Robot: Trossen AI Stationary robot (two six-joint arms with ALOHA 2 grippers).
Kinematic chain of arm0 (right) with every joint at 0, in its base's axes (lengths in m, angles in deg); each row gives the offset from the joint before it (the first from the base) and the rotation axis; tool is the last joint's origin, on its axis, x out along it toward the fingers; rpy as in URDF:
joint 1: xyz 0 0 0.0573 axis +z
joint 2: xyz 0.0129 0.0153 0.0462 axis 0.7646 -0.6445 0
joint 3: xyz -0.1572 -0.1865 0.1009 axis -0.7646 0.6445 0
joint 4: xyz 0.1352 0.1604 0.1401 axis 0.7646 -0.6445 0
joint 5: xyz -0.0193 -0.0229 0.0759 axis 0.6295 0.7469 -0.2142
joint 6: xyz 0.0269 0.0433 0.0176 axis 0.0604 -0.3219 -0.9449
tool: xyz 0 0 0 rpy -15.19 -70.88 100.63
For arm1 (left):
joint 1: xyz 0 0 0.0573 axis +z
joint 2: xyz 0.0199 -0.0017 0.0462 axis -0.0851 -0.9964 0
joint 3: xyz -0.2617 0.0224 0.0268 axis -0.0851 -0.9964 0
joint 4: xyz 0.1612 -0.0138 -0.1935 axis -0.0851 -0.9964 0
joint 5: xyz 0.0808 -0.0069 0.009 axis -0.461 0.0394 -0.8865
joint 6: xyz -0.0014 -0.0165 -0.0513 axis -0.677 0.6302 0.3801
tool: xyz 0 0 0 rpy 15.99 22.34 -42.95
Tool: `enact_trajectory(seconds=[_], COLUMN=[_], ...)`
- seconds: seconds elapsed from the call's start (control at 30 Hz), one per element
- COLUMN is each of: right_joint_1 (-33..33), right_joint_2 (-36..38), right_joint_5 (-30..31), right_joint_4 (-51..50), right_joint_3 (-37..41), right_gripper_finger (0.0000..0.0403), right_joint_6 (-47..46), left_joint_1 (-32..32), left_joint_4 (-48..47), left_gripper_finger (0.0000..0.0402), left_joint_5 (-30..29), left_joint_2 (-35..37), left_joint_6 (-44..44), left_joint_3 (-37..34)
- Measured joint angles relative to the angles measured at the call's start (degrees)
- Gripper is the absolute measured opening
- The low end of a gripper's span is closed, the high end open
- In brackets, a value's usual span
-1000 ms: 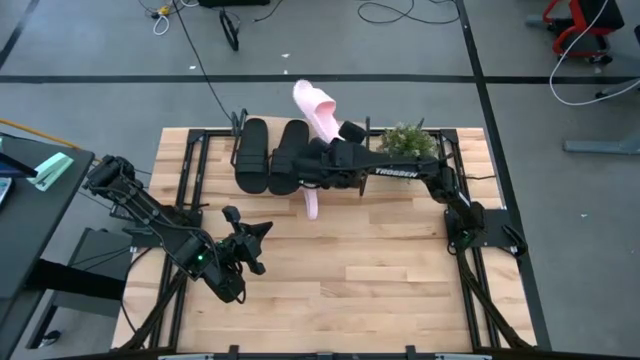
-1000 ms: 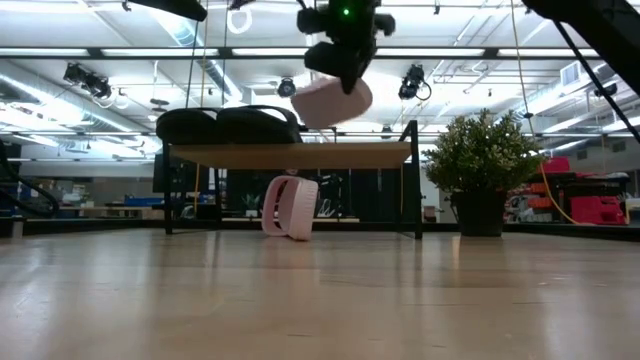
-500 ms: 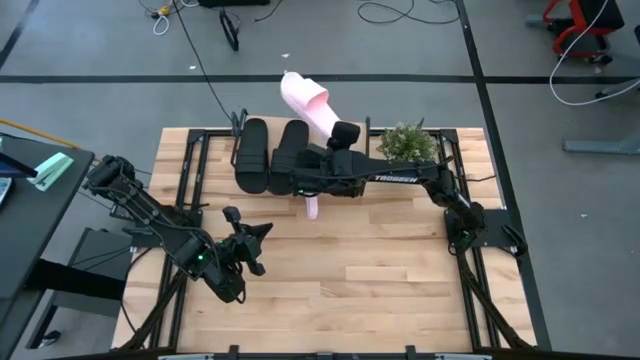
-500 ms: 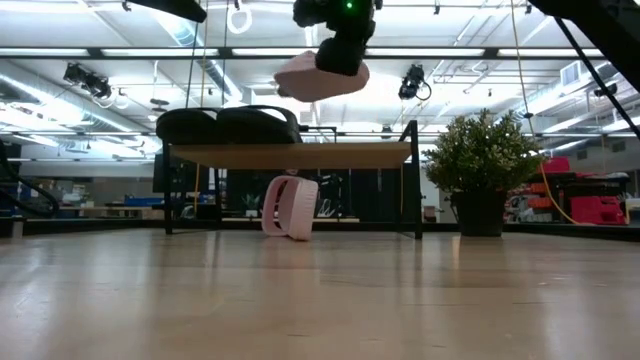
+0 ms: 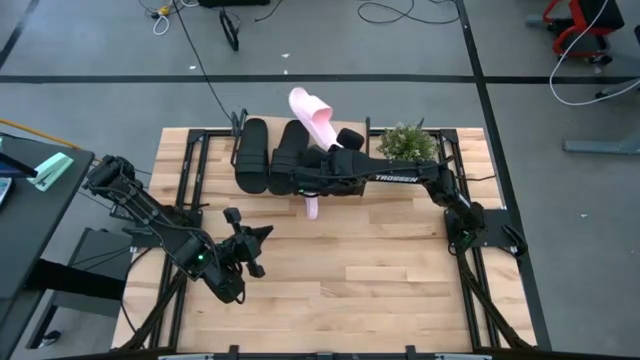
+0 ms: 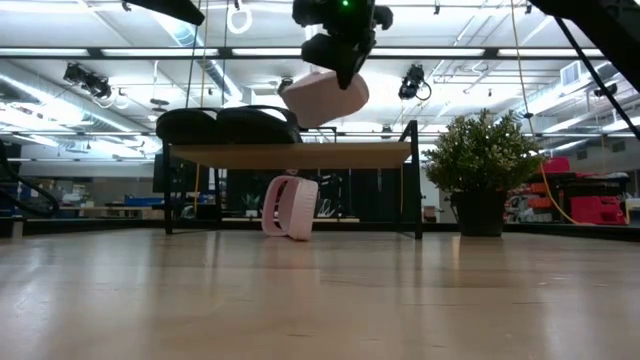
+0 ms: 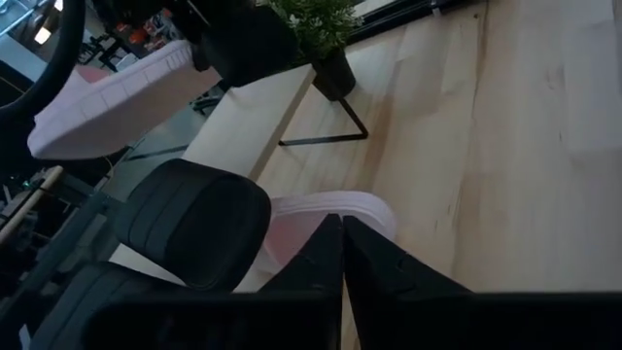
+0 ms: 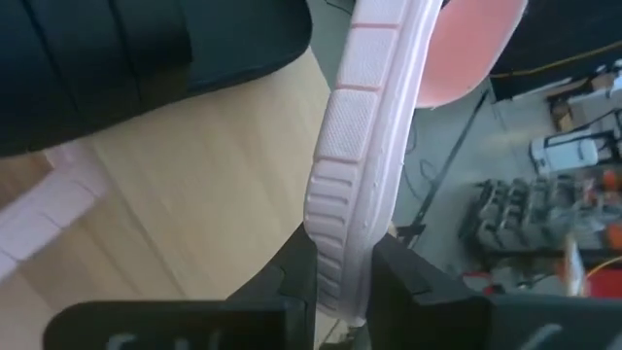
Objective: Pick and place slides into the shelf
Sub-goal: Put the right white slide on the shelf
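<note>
My right gripper (image 5: 330, 142) reaches in over the shelf (image 6: 290, 155) and is shut on a light pink slide (image 5: 311, 112), which hangs in the air above the shelf's top board. Two black slides (image 5: 252, 155) (image 5: 290, 152) lie side by side on the left part of that board. A second pink slide (image 6: 290, 207) stands on its edge on the table under the shelf. My left gripper (image 5: 256, 236) is shut on nothing. It hovers over the table's left half, short of the shelf. My right gripper pinches one end of the pink slide's sole (image 8: 342, 255) between its two fingers (image 8: 296, 282), with the ribbed side edge showing between them. The fingers come slanting down from the table's right side. The slide hangs tilted below the gripper (image 6: 322, 95), clear of the shelf.
A small potted plant (image 5: 405, 142) stands at the shelf's right end. The shelf's black frame legs (image 6: 415, 180) reach down to the table. Bare wooden table (image 5: 360, 270) lies between the shelf and the near edge. Cables run over the floor beyond the far edge.
The pink slide in my right gripper has rocked. Its free end swung up and toward the table's left, then dropped back into a tilt over the shelf. The black slides and the other pink slide have stayed where they were.
</note>
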Motion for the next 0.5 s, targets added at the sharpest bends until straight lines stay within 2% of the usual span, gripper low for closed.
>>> enact_trajectory(seconds=[0.1, 0.3, 0.5], right_joint_1=[-0.08, -0.91, -1.18], right_joint_2=[0.0, 0.02, 0.02], right_joint_5=[-0.69, -8.87, -13.37], right_joint_4=[0.02, -0.02, -0.03], right_joint_3=[0.0, 0.0, 0.0], right_gripper_finger=[0.0058, 0.0058, 0.0058], right_joint_6=[-3.61, -12.51, -16.79], left_joint_1=[0.0, 0.0, 0.02], left_joint_4=[0.0, -0.02, -0.02], left_gripper_finger=[0.0012, 0.0021, 0.0022], left_joint_5=[0.0, 0.92, 0.94], left_joint_2=[0.0, 0.0, 0.0], left_joint_6=[0.3, 0.34, 0.35], left_joint_3=[0.0, 0.0, 0.0])
